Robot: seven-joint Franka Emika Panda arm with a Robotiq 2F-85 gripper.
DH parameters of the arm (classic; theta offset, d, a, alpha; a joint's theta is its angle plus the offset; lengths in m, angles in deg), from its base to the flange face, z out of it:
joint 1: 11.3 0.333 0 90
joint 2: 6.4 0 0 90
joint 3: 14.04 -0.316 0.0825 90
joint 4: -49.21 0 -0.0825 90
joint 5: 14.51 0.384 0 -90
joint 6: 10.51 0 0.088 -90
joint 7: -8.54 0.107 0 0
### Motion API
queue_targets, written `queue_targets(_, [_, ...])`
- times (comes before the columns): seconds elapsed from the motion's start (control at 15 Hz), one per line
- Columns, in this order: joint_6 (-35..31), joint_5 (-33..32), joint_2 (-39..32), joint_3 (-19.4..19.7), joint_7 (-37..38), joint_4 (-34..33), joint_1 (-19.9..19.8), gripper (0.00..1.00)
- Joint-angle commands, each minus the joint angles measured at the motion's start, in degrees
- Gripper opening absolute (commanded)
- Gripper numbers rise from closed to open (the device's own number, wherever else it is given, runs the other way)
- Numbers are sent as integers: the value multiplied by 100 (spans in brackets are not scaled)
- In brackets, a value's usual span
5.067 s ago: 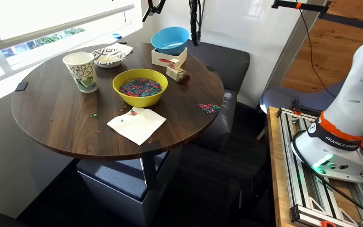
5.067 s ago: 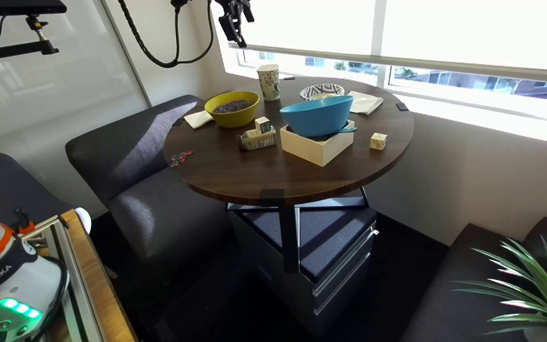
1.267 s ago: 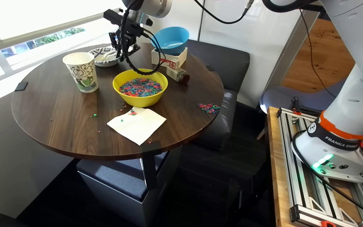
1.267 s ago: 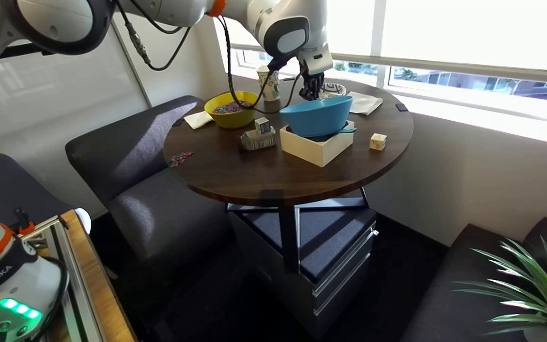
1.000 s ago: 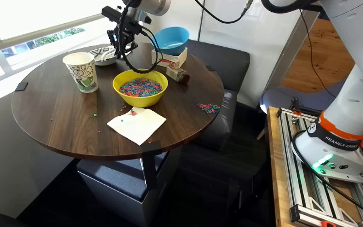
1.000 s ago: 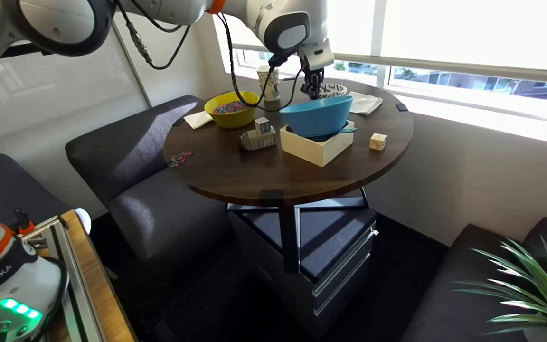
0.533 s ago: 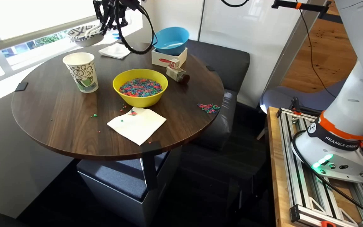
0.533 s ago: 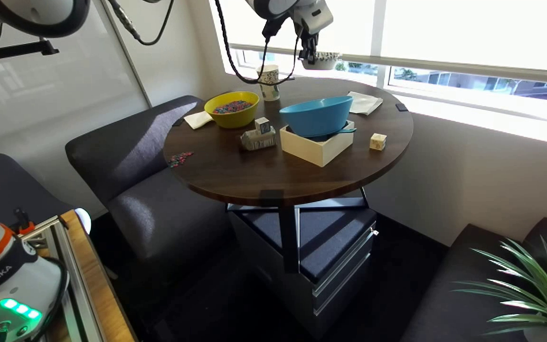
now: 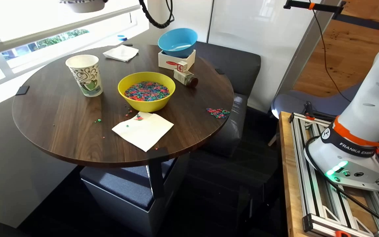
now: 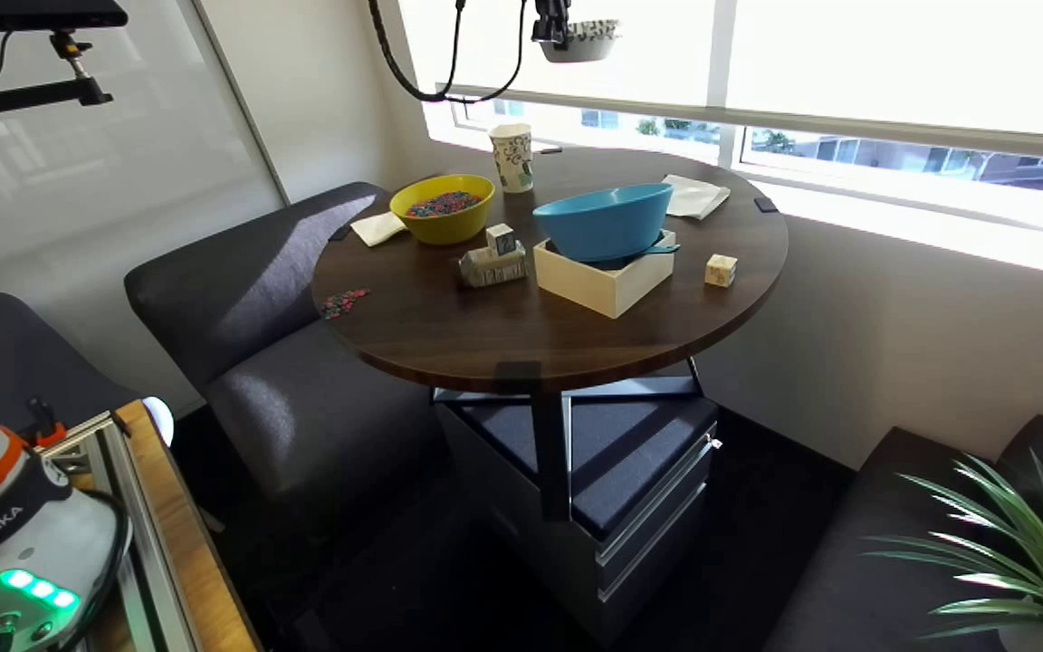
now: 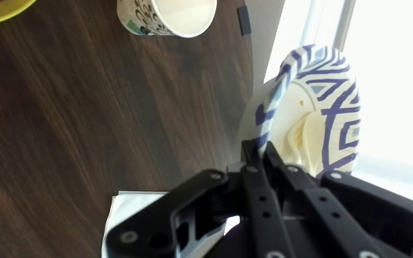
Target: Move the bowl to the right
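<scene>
Evidently flimsy, a patterned bowl (image 11: pixel 299 93) hangs by its rim (image 11: pixel 280 86)

In the wrist view, the pincer (image 11: pixel 261 153) is clamped on the bowl's wall at the rim, 1 jaw inside and 1 outside. The bowl looks like thin disposable paper: probably light, springy rather than stiff, and apt to buckle or twist since the grip holds just 1 edge. Its wall at the rim is the sensible place to take hold, though a deeper bite would likely resist tipping better. Pale curved pieces (image 11: pixel 312 139) lie in it, kind unclear, and may slide on the smooth inside. Only this view looks into the bowl.

In an exterior view, just its pale underside (image 9: pixel 86 7) shows, high at the far left, cut by the frame and well apart from the table (image 9: pixel 61 108). The grip is all but out of frame here. Only here can bits (image 9: pixel 139 117) be picked out on the near napkin (image 9: pixel 143 131).

In an exterior view, bowl and pincer hang together high toward the far side, right of the paper cup (image 10: pixel 512 158); whether above the table, I can't tell. Here the bowl appears nearly whole in profile, and here alone a loose wooden block (image 10: pixel 721 270) shows, right of the box (image 10: pixel 580 281).
</scene>
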Motion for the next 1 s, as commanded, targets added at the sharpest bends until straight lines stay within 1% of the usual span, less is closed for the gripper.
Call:
queue_targets(0.0, [-771, 648, 955, 37, -246, 1376, 41, 2])
queue_targets(0.13, [-1038, 1109, 1350, 32, -592, 1907, -21, 2])
queue_targets(0.33, [-1083, 1790, 1990, 147, -1423, 2752, -40, 2])
queue_targets(0.47, [-1087, 1874, 2419, 326, -1815, 3320, 31, 2])
queue_targets(0.67, [-1184, 1813, 3064, 569, -2068, 4226, 45, 2])
queue_targets(0.87, [-1282, 2141, 3764, 798, -2509, 5177, 8, 2])
queue_targets(0.93, [-1304, 2323, 4012, 880, -2790, 5499, 13, 2])
